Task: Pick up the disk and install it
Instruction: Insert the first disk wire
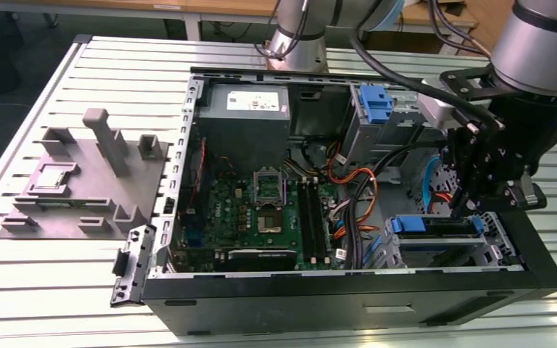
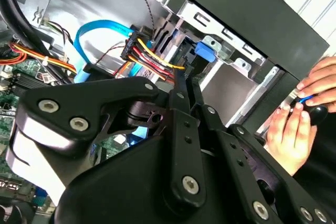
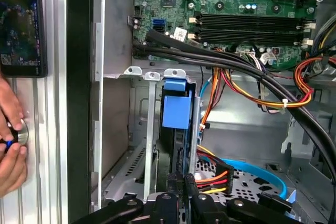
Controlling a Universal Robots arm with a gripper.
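Gripper closed on disk (image 3: 176, 109) (bay-seated).

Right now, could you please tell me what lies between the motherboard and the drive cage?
A bundle of orange and black cables, seen in the exterior view.

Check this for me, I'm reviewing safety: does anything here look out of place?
Yes: a person's hands hold a small object right beside the computer case while the end effector holds the disk inside its drive bay. Nothing looks spilled or damaged.
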